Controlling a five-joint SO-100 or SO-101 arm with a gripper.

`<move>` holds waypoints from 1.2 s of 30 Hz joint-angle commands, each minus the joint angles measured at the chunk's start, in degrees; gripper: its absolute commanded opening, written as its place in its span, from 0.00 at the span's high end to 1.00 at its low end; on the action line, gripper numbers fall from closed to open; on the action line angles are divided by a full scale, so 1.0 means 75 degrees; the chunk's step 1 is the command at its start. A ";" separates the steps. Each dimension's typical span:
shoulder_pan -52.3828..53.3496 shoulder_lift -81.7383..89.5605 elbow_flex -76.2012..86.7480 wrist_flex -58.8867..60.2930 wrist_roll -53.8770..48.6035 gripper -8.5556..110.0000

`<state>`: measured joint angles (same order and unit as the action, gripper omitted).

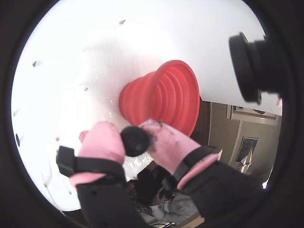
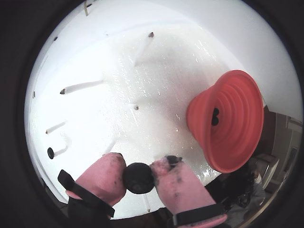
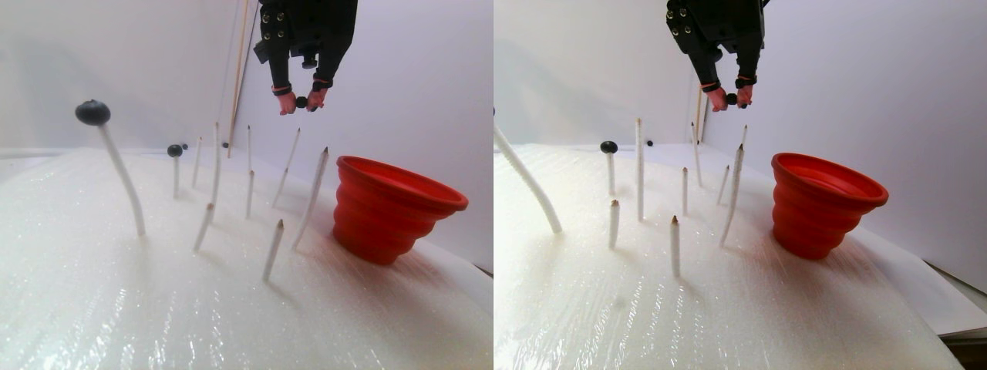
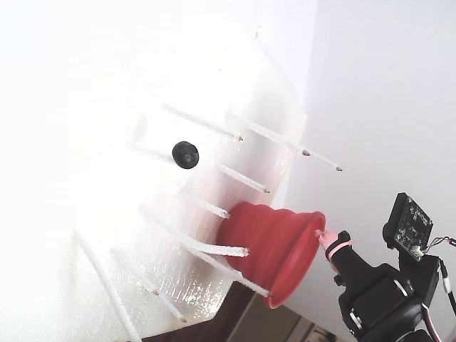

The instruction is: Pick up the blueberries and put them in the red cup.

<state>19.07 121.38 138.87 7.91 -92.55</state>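
The pink-tipped gripper (image 2: 138, 176) is clamped on 1 blueberry (image 2: 138, 178), held high above the white foam base (image 3: 154, 308) in the stereo pair view. In a wrist view the red cup (image 2: 232, 118) lies at 2 o'clock from the held berry, with dark berries visible inside it. 2 more blueberries (image 3: 92, 112) sit atop thin white rods (image 3: 312, 199) at 9 o'clock from the cup.

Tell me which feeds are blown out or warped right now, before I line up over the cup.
Both wrist views are fisheye circles with black corners, bending the red cup; the gripper and its blueberry stay sharp. The fixed view is badly overexposed on the left, washing out the white foam base, and lies tilted. The stereo pair view is evenly lit, with mild sheen on the foam.
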 commanded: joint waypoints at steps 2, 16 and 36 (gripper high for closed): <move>0.0586 0.0270 -0.0480 0.0012 -0.0152 0.85; 0.1500 -0.0129 -0.0891 0.0000 -0.0223 0.85; 0.2508 -0.0727 -0.1184 -0.0187 -0.0176 0.85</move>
<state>34.01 115.49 135.97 7.91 -94.66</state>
